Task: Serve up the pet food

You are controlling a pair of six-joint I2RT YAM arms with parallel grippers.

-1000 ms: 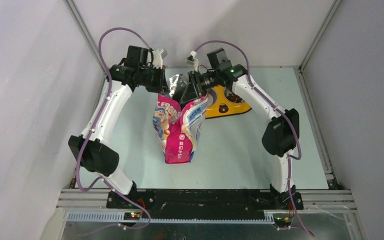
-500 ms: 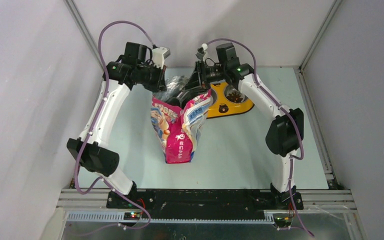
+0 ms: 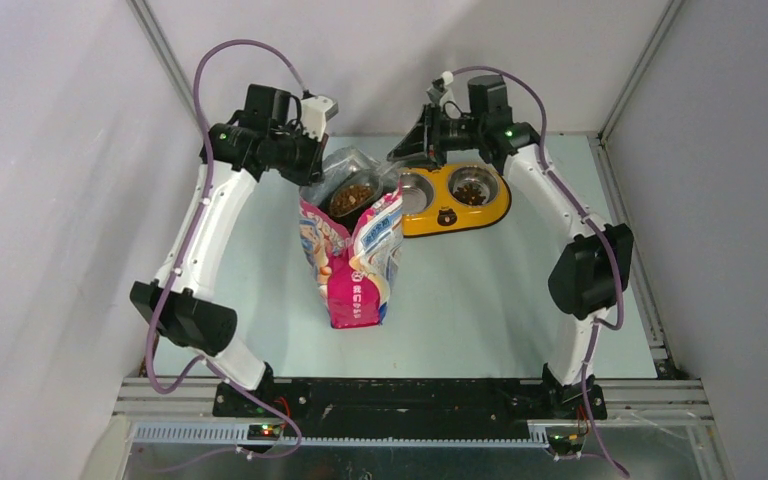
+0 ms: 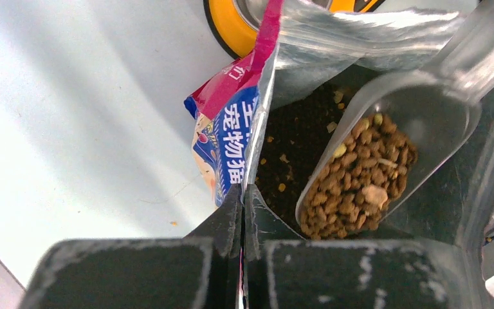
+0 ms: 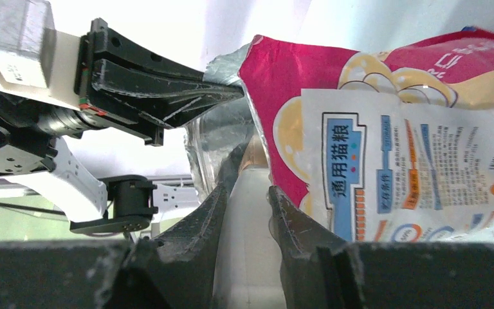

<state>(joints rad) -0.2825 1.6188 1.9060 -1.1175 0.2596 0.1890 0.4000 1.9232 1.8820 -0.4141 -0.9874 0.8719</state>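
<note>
Left gripper: your left fingers are pressed together on the rim of the cat food bag, pinching pink print and silver lining, so the mouth is open.

Right gripper: you're nipping the handle of the clear plastic scoop. The right wrist view shows the fingers close together with something pale and see-through between them.

Kibble: there's a decent heap of brown pellets in the scoop's bowl, with a few paler bits mixed in. More sits loose down in the bag under it.

Scoop position: it's in the bag's open mouth, tilted, with the handle running up and away toward your right arm. From the top camera it's just left of the bowl.

Yellow double bowl: it's on the table right behind the bag. The right steel cup already has kibble in it, and the left steel cup looks bare metal.

Bag: it's on the table between your two arms, with the printed side toward the right wrist camera.
</note>
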